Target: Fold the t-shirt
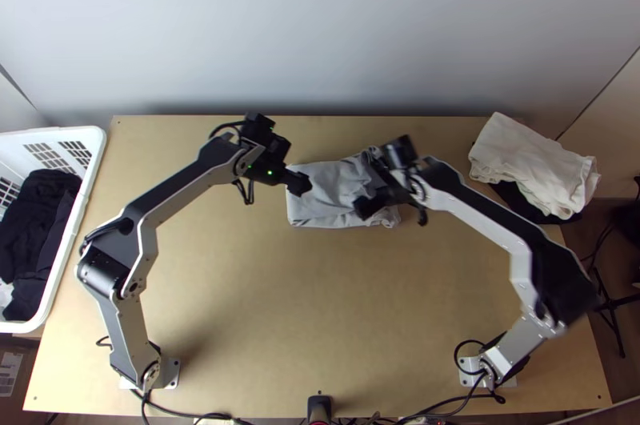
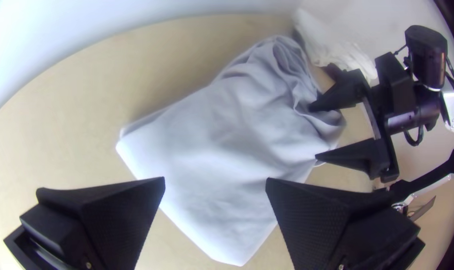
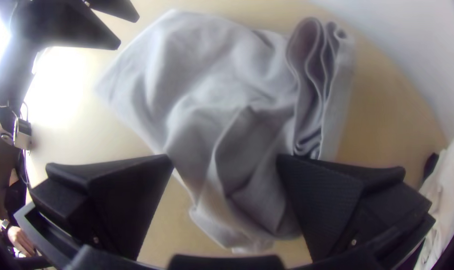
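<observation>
A grey t-shirt (image 1: 324, 189) lies folded into a compact bundle near the table's far side, its right end wrinkled with stacked layers. At its left edge is my left gripper (image 1: 299, 181); in the left wrist view my left gripper (image 2: 215, 182) stands open, the cloth (image 2: 217, 135) between and beyond its fingers. Over the bundle's right end is my right gripper (image 1: 374, 191). In the right wrist view my right gripper (image 3: 224, 157) is open, its fingers on either side of the rumpled end of the shirt (image 3: 207, 75), whose layered folds lie near one finger.
A white basket (image 1: 84, 209) with dark clothes (image 1: 36, 225) stands at the left. White cloth (image 1: 532, 165) lies on dark cloth at the table's far right corner. Bare tabletop (image 1: 296, 305) stretches between the arms' bases. A person's hand (image 3: 19, 240) shows at the right wrist view's edge.
</observation>
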